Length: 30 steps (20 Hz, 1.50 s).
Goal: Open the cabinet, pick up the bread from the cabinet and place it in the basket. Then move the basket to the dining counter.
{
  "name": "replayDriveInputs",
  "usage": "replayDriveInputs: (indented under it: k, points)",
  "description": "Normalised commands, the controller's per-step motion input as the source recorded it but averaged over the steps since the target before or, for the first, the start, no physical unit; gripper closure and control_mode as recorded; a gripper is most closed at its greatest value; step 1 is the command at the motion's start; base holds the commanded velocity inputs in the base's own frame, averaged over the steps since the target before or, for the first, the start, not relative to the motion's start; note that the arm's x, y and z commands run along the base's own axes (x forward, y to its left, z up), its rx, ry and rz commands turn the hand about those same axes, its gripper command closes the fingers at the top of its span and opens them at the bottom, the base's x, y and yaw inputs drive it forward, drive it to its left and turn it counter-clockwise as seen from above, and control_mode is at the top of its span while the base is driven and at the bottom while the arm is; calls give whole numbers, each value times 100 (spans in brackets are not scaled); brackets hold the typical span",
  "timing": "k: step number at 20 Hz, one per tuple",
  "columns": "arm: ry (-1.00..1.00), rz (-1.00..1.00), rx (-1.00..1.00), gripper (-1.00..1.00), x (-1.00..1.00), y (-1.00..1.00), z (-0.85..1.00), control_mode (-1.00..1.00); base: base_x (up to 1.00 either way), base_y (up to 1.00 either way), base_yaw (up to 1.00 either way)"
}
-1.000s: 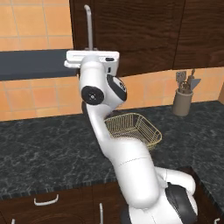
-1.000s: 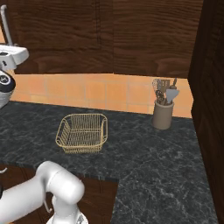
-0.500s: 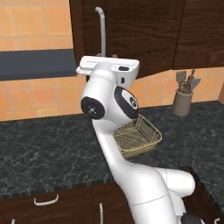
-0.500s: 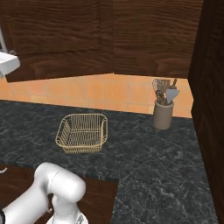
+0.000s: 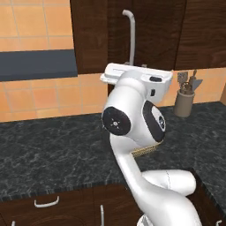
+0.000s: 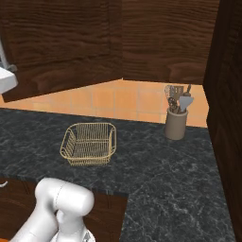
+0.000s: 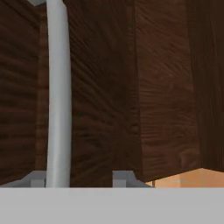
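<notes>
Dark brown wood-grain cabinet hangs on the far wall above a black speckled table. Its long silver handle runs vertically, top to bottom of the door. In the hand view the handle rises just by the left fingertip, slightly inside the gap, with the right fingertip well to its right. The fingers appear spread apart, each tip a small grey nub at the bottom of that view; whether either touches the bar cannot be told. In the left base view the white hand sits level against the lower end of the handle, pointing at the door. In the right base view the door stands swung partly outward, so the opening step looks under way. The bread is not visible, presumably inside. A golden wire basket sits empty on the table, below and right of the hand. Farther right stands a utensil holder near the orange tiled wall.
</notes>
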Motion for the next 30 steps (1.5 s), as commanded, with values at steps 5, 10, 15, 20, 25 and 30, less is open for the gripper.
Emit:
replayDriveInputs:
  k: [5, 10, 15, 20, 25, 30]
  points:
    - [0, -4, 9, 100, -100, -81, 8, -100, 0, 0, 0]
    - [2, -4, 5, 100, -87, -57, 10, -100, 0, 0, 0]
    - [0, -1, 1, -100, -37, -9, 2, -100, 0, 0, 0]
    - [0, 0, 0, -100, -87, 54, 1, -100, 0, 0, 0]
    - [-1, 3, -2, -100, -88, 89, 13, -100, 0, 0, 0]
    - [3, -5, -3, -100, 27, 94, 15, -100, 0, 0, 0]
